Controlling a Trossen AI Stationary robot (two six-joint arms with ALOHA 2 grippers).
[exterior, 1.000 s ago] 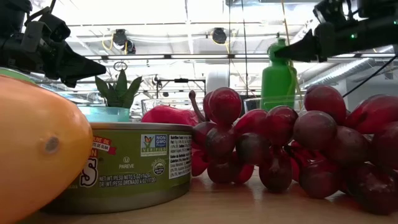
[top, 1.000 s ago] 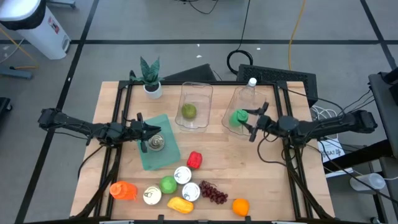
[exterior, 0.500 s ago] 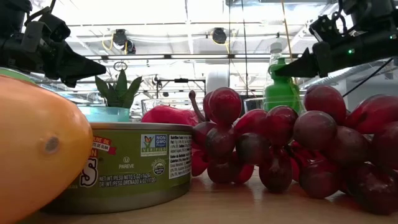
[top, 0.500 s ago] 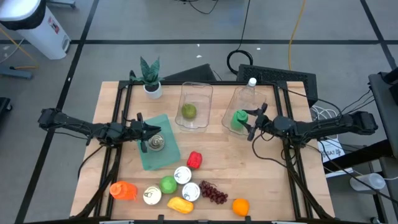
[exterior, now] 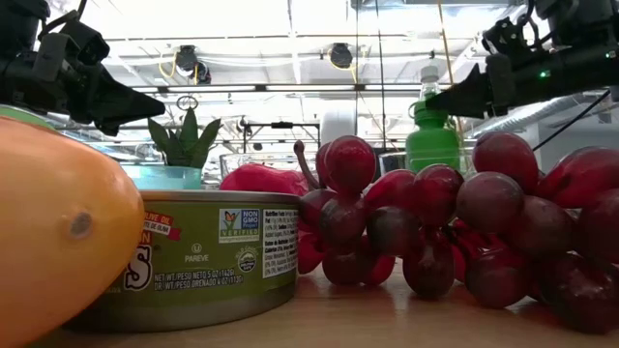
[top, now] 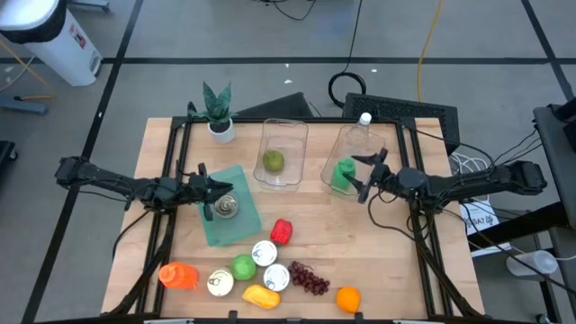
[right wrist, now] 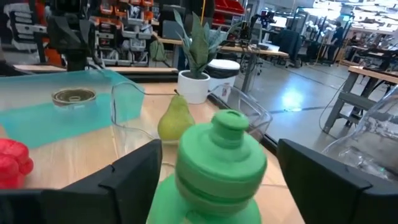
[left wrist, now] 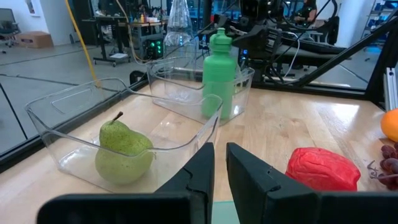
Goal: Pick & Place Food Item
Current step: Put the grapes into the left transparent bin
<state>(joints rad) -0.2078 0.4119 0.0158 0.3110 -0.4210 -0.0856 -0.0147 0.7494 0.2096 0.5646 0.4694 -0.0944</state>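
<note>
Green plastic bottle (top: pixel 343 173) upright in clear bin (top: pixel 353 144) | right pincer (top: pixel 361 175) released, straddling it | left pincer (top: pixel 209 190) clenched

Two slim dark cabled arms (top: pixel 108 180)

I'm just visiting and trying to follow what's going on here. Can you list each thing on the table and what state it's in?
Green bottle: upright in right clear bin, cap on.
Right gripper: open, fingers on either side of the bottle.
Pear: lying in the left clear bin.
Left gripper: shut, over the teal tray.
Small can: upright in the teal tray.
Potted plant: upright at table's back.
</note>
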